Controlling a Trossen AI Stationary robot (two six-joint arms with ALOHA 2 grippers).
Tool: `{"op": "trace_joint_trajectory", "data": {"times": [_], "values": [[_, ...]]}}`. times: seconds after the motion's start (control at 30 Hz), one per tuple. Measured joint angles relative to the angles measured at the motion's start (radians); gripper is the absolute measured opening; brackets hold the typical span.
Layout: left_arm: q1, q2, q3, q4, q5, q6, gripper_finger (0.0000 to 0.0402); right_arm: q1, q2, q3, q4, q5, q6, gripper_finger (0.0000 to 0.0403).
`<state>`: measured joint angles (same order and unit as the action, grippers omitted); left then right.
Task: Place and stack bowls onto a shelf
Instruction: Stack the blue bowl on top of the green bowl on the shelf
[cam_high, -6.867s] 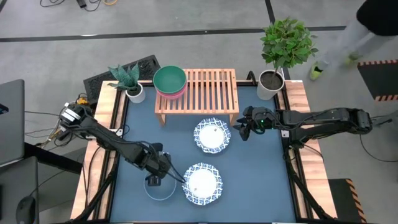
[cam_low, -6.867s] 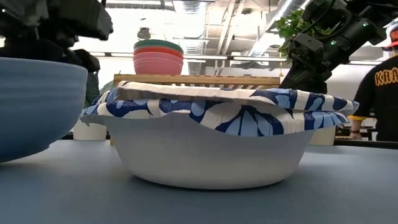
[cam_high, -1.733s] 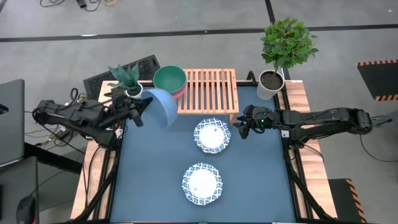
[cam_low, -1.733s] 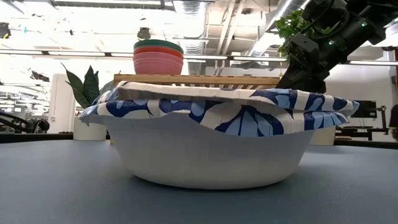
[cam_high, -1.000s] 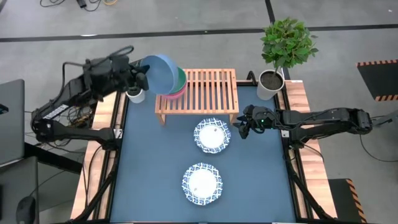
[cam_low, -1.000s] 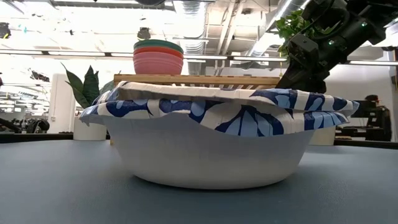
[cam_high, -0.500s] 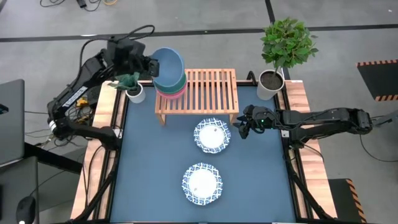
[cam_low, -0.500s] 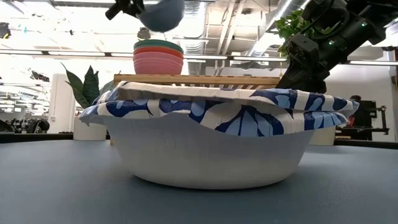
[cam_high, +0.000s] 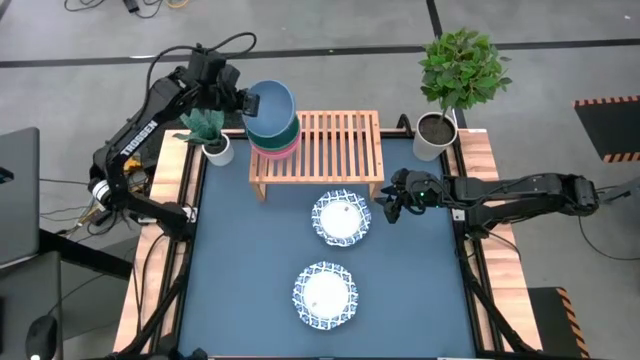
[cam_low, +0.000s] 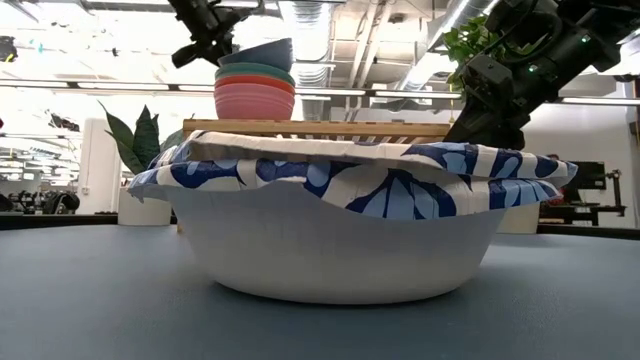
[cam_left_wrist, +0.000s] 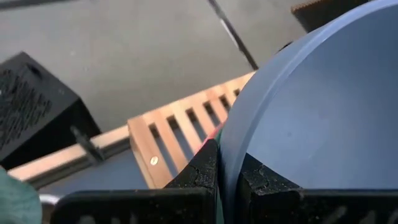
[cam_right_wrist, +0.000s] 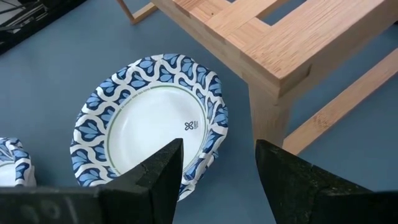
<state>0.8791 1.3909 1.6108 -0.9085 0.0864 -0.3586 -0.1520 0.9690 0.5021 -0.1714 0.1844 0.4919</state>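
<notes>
counter: blue counter, shelf at its far edge
blue bowl: half a second ago it hung above the stack; now it sits low on the teal bowl and pink bowl, at the shelf's left end
left hand: pinching the blue bowl's rim
meaning: third bowl nearly nested, release looks next
patterned bowls: on the counter, unstacked
right hand: fingers apart, idle beside the nearer-shelf bowl
</notes>
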Motion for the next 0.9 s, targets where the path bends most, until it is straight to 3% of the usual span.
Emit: {"op": "trace_joint_trajectory", "data": {"times": [0.37, 0.57, 0.9], "values": [[0.008, 0.002, 0.000, -0.049, 0.090, 0.040, 0.0000, 0.000, 0.000, 0.000, 0.000, 0.000, -0.003, 0.0226], [0.007, 0.002, 0.000, -0.069, 0.071, 0.045, 0.0007, 0.000, 0.000, 0.000, 0.000, 0.000, -0.003, 0.0226], [0.007, 0.002, 0.000, -0.069, 0.101, 0.089, 0.0073, 0.000, 0.000, 0.000, 0.000, 0.000, -0.002, 0.0226]]}}
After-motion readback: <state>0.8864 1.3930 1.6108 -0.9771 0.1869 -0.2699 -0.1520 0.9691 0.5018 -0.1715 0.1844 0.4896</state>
